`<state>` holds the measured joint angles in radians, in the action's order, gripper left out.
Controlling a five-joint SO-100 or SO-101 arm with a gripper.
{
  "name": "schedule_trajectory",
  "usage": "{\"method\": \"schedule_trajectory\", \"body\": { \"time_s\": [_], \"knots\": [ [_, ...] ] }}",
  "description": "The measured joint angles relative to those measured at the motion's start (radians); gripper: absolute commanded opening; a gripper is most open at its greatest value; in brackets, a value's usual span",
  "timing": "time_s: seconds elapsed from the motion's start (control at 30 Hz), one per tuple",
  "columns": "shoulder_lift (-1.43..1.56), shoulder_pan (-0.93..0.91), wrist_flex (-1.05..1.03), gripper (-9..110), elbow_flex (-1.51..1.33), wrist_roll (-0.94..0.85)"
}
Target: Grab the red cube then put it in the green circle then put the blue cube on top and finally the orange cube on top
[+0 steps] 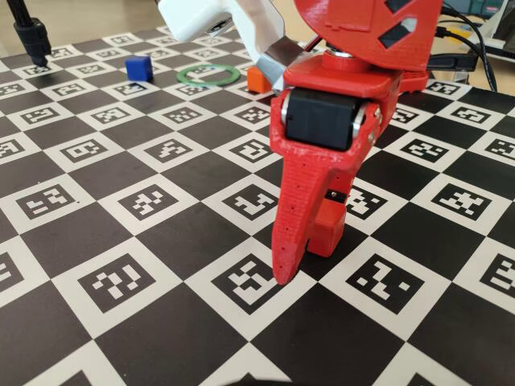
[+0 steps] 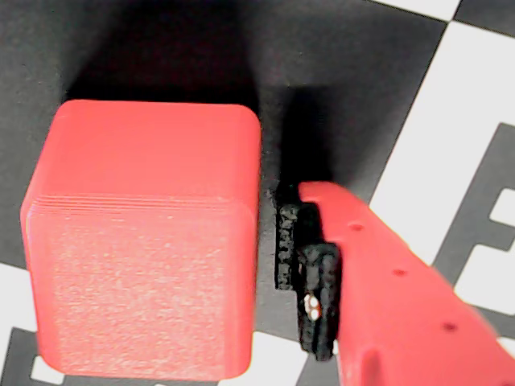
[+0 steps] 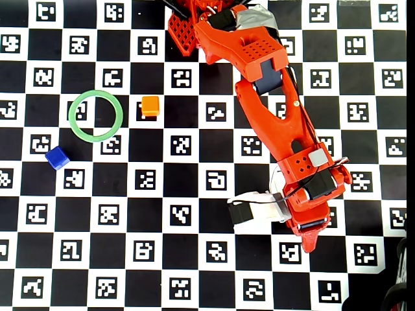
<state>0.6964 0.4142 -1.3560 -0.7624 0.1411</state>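
Red cube at the gripper, nothing stacked yet.

The red cube (image 1: 327, 232) sits on the desk (image 1: 145, 241), well away from the green circle (image 3: 96, 115), with the gripper (image 1: 310, 257) lowered around it; one pad stands just beside it, not touching, so the jaws look apart. The blue cube (image 3: 57, 157) and orange cube (image 3: 150, 105) lie just outside the empty circle; all three placements remain.
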Motion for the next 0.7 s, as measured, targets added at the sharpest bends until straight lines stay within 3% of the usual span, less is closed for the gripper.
{"method": "schedule_trajectory", "body": {
  "time_s": [0.17, 0.3, 0.7],
  "knots": [
    [0.0, 0.002, 0.002, 22, 0.0, 0.002],
    [0.0, 0.005, 0.002, 12, 0.0, 0.018],
    [0.0, 0.009, 0.002, 5, 0.0, 0.018]
  ]
}}
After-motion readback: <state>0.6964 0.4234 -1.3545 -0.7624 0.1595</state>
